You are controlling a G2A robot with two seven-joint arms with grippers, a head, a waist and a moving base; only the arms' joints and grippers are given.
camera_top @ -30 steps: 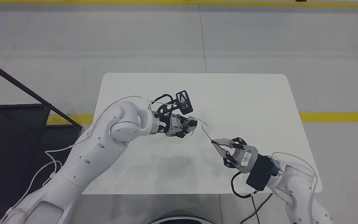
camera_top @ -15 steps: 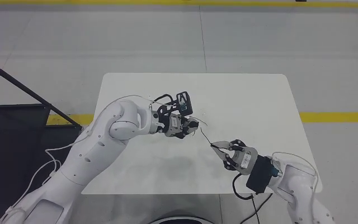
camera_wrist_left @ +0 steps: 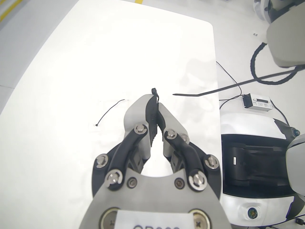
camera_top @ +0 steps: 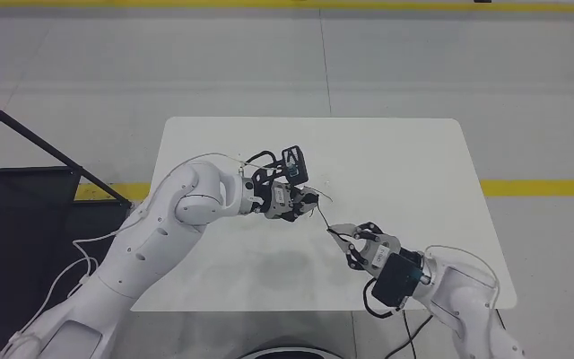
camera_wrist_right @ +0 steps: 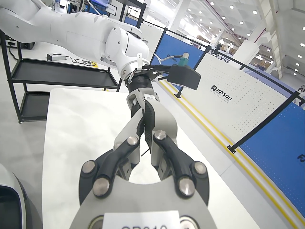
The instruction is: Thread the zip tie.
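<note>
My left gripper (camera_wrist_left: 156, 101) is shut on a black zip tie, whose square head (camera_wrist_left: 154, 91) pokes out just past the fingertips. A long black strap (camera_wrist_left: 214, 91) comes in from the side and its pointed tip stops a short gap from that head. My right gripper (camera_wrist_right: 145, 110) is shut on this strap, and a short piece sticks out beneath its fingers. Seen from above, the left gripper (camera_top: 308, 201) and the right gripper (camera_top: 337, 239) face each other closely over the middle of the white table (camera_top: 404, 161). Whether head and strap are one tie is hidden.
A second thin black zip tie (camera_wrist_left: 108, 113) lies loose on the table beside the left gripper. The table edge (camera_wrist_left: 215, 55) runs close by on the right arm's side. A black shelf cart (camera_wrist_right: 59, 77) stands beyond the table's far end.
The right gripper has shifted a little towards the left gripper, bringing the strap tip closer to the head. The left arm has held nearly still.
</note>
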